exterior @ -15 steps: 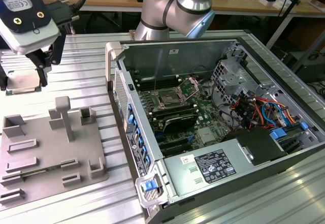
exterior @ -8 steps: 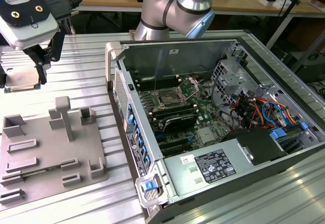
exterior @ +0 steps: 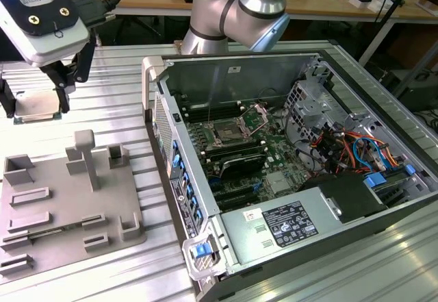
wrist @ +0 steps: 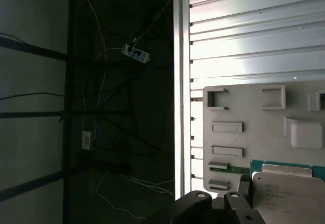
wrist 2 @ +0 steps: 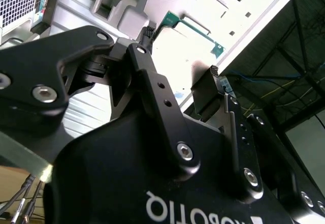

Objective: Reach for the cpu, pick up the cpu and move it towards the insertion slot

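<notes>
The cpu [exterior: 34,105], a flat silvery square with a green rim, is at the exterior view's far left, well above the ribbed metal table. My gripper [exterior: 35,111] reaches down over it, one black finger tight against each side, so it is shut on the cpu. In the second wrist view the bright cpu [wrist 2: 189,35] sits between the gripper's [wrist 2: 180,54] two fingers. Its printed top [wrist: 287,193] shows in the first wrist view. The insertion slot [exterior: 226,134], a silver-framed socket with a dark centre, lies inside the open computer case, near the exterior view's middle.
A grey plastic tray [exterior: 68,206] with recesses and upright posts lies near the cpu. The open computer case [exterior: 233,72] has tall side walls, cables and drive bays. The arm's joints [exterior: 236,7] stand behind the case. The table edge [wrist: 181,82] drops to dark floor.
</notes>
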Robot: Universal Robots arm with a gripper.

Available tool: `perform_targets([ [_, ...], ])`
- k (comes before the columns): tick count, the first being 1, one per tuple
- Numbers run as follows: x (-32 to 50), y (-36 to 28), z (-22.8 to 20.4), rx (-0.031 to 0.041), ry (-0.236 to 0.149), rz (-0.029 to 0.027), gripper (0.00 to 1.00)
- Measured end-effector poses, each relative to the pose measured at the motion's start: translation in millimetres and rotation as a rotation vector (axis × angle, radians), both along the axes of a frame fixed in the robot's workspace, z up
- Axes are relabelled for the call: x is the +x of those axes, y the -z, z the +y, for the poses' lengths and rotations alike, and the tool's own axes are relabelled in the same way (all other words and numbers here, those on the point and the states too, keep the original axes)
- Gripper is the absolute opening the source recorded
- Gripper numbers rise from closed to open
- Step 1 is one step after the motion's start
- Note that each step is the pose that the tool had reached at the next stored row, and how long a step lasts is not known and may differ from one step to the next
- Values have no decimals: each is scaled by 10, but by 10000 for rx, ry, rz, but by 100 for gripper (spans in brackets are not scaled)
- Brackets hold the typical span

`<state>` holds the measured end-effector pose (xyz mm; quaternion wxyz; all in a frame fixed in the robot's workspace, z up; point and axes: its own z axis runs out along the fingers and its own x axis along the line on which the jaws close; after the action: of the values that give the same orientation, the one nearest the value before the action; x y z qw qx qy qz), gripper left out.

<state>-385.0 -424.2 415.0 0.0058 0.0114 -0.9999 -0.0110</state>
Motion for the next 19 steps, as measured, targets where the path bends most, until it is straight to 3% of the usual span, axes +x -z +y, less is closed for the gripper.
perform_targets([
  [19, 144, 0, 0, 0, 0, 0, 55],
])
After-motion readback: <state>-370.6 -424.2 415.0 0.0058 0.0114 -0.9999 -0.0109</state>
